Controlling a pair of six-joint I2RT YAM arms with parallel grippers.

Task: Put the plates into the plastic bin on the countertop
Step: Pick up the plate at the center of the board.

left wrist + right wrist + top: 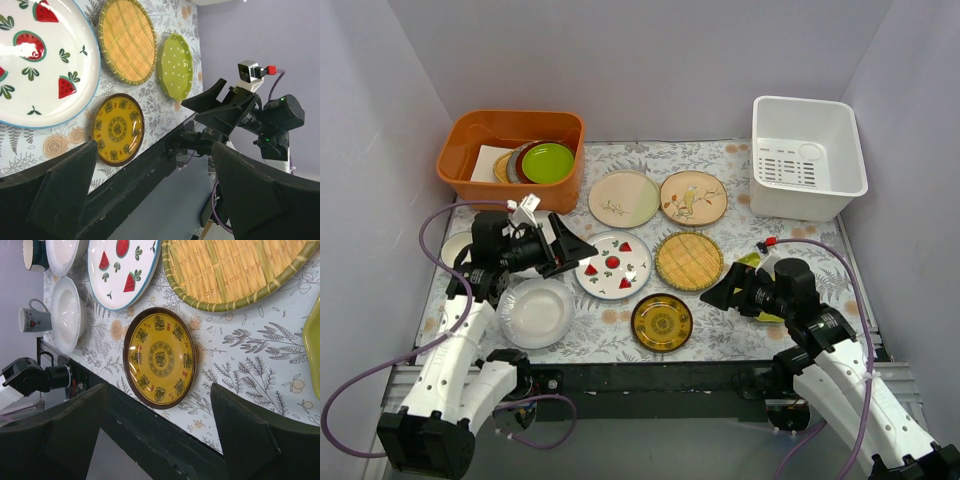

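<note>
While L gripper (575,250) and R gripper (718,295) hover w/ jaws spread, nothing held, white plastic bin (800,205) at counter (610,345) far-right, amber plate (662,322) near front edge.

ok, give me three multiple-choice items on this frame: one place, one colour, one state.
1. The plastic bin stands at the countertop's: A far left corner B far right corner C near edge
2. The top plate in the orange tub: A blue B black C lime-green
3. The left claw and right claw: A both open B both shut on plates C one shut
1B, the top view shows it far right; 2C, it is plainly green; 3A, both wrist views show wide jaws gripping nothing.
</note>
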